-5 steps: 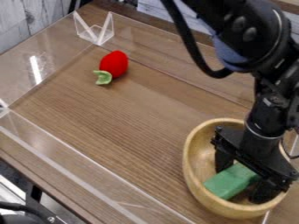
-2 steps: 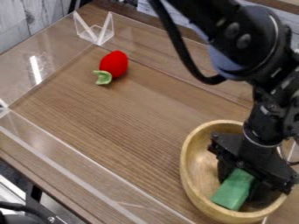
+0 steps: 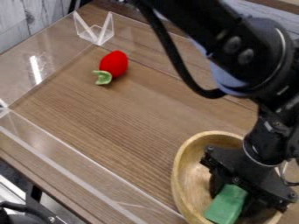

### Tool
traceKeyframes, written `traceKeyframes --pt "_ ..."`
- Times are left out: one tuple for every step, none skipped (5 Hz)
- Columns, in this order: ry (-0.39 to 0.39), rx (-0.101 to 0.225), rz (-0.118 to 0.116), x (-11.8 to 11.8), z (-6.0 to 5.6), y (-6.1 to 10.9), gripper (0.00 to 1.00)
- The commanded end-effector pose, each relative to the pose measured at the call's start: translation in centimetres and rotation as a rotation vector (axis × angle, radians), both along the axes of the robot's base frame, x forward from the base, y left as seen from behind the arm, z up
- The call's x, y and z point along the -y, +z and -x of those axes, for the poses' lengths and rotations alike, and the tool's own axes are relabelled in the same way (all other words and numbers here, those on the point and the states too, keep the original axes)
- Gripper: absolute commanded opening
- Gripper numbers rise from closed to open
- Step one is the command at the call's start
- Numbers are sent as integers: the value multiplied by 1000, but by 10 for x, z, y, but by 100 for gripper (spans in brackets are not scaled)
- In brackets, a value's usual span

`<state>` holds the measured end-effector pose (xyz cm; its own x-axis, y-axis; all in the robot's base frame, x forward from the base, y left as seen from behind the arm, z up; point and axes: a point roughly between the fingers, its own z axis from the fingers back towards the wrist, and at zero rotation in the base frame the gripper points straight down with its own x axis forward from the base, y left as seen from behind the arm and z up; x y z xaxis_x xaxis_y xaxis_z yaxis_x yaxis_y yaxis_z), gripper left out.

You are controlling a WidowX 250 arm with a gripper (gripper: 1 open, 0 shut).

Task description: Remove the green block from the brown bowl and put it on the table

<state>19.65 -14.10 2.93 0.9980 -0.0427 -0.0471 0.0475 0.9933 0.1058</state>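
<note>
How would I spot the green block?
Find the wide tan wooden bowl at the tabletop's lower right, under the dark claw. Inside lies the block, plain green and straight-edged, unlike the rounded red strawberry-like toy farther up.

One block point(image 3: 226, 204), one bowl point(image 3: 186, 171)

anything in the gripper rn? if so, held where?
Looks like the green block, gripped near its upper end, the lower end sticking out; the gripper's fingers hide the contact, so a firm hold can't be confirmed.
</note>
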Motion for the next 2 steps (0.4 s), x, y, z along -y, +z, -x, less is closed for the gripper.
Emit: traceKeyframes --pt "-89 34 11 1 -4 14 0" --pt "-160 49 4 -3 -11 20 0"
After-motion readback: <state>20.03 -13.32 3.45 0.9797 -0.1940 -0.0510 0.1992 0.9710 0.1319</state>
